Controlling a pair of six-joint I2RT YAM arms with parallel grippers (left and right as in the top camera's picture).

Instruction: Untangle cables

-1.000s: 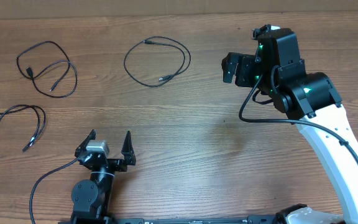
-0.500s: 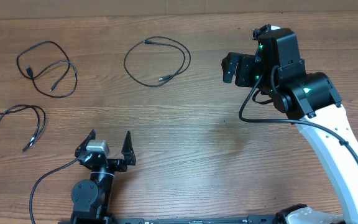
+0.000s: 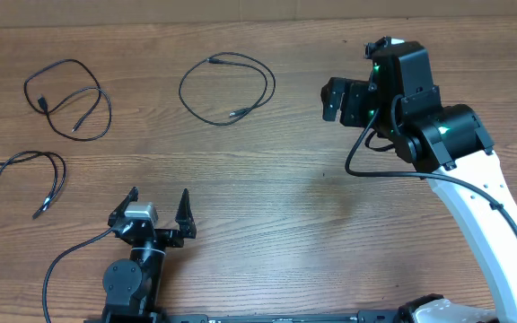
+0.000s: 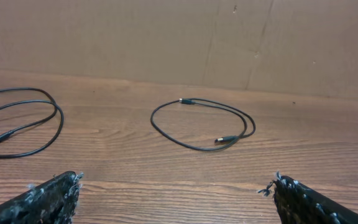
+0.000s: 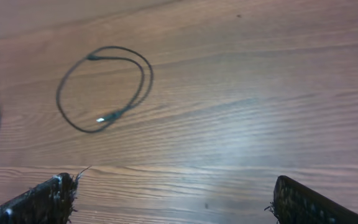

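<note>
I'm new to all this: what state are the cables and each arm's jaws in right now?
top-left cable: loose, loops crossing itself, apart from the others
left cable: loose arc, separate, runs off the picture's edge
middle cable: single open loop, separate
left arm: jaws open, empty
right arm: jaws open, empty

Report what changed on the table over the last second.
Nothing visibly changed. The upper-left cable, the lower-left cable and the round-looped cable lie apart on the wooden table exactly as before. The left gripper and the right gripper stay open in the same places, holding nothing.
</note>
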